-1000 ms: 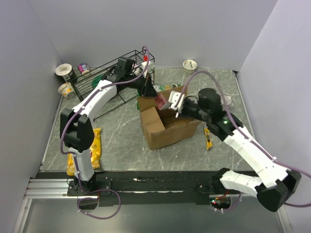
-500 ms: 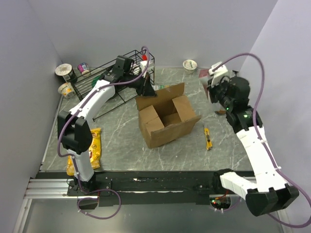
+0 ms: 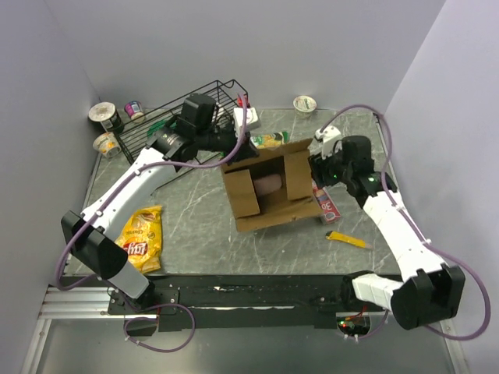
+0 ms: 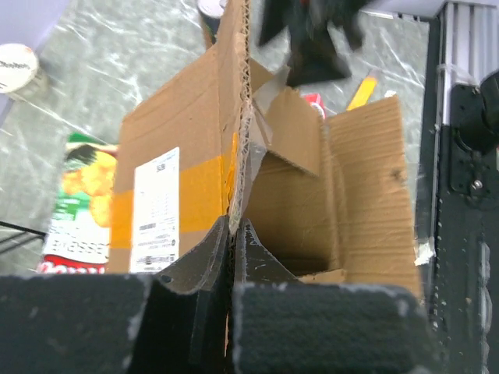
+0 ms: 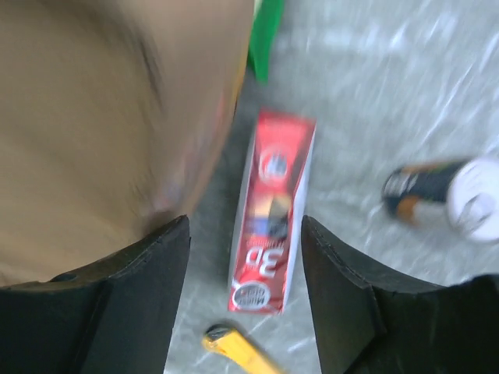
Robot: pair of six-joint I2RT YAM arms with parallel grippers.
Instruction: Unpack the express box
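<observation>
**A:** Where's the express box (image 3: pixel 273 214) relative to the hands?

**B:** It's on the desk (image 3: pixel 195 226), between the two arms. The left hand (image 4: pixel 232 234) is clamped on the box's rear wall, pinching the corrugated edge. The right hand (image 5: pixel 242 238) is just beside the box's right side, fingers apart and holding nothing. A red packet (image 5: pixel 273 234) lies flat on the desk under that gap, its length parallel to the box's right wall.

**A:** Which arm for the next pull?

**B:** I'd say right, since the left is bracing the box. From the right hand the opening lies to its left, over the right flap. There's a pinkish thing (image 3: pixel 269 185) at the bottom of the box. Can't tell what it is.

**A:** Box axis?

**B:** The long side runs across the desk, with the right end skewed slightly away from the arm bases. Open side is up, flaps splayed.

**A:** Looks?

**B:** Brown corrugated, with rough-cut edges. There's a white label and an orange band on the outside of the rear wall. A green chip bag (image 3: pixel 270 140) is just behind the box, and a yellow knife (image 3: pixel 344 238) lies off its near-right corner.
</observation>
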